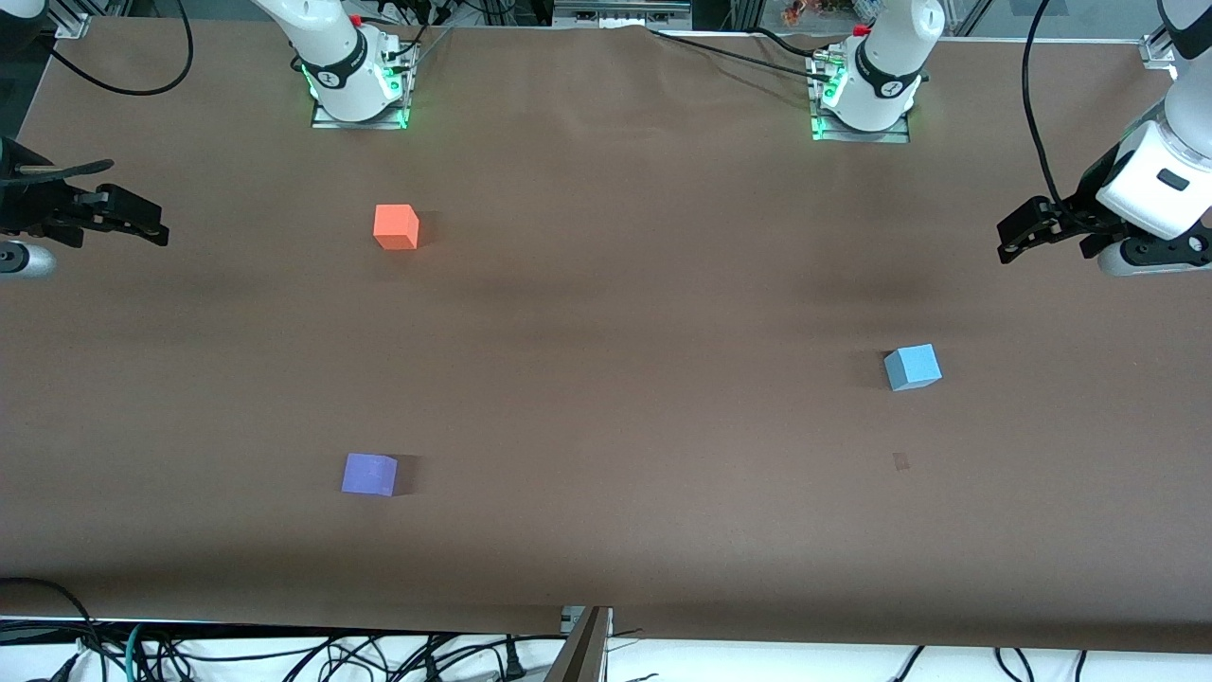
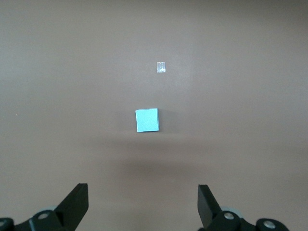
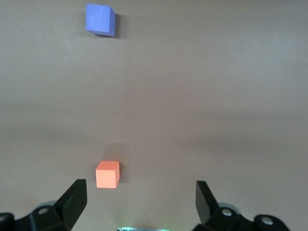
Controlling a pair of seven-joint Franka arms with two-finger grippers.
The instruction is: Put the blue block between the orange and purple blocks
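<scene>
The light blue block (image 1: 913, 367) sits on the brown table toward the left arm's end; it also shows in the left wrist view (image 2: 147, 120). The orange block (image 1: 396, 227) and the purple block (image 1: 369, 474) sit toward the right arm's end, far apart, the purple one nearer to the front camera. Both show in the right wrist view, orange (image 3: 107, 174) and purple (image 3: 100, 19). My left gripper (image 1: 1007, 242) (image 2: 143, 202) is open and empty over bare table at its end. My right gripper (image 1: 156, 225) (image 3: 140, 199) is open and empty over bare table at its end.
A small tape mark (image 1: 900, 461) (image 2: 161, 67) lies on the table, nearer to the front camera than the blue block. The arm bases (image 1: 358, 80) (image 1: 864, 99) stand along the table's back edge. Cables (image 1: 284, 654) hang along the front edge.
</scene>
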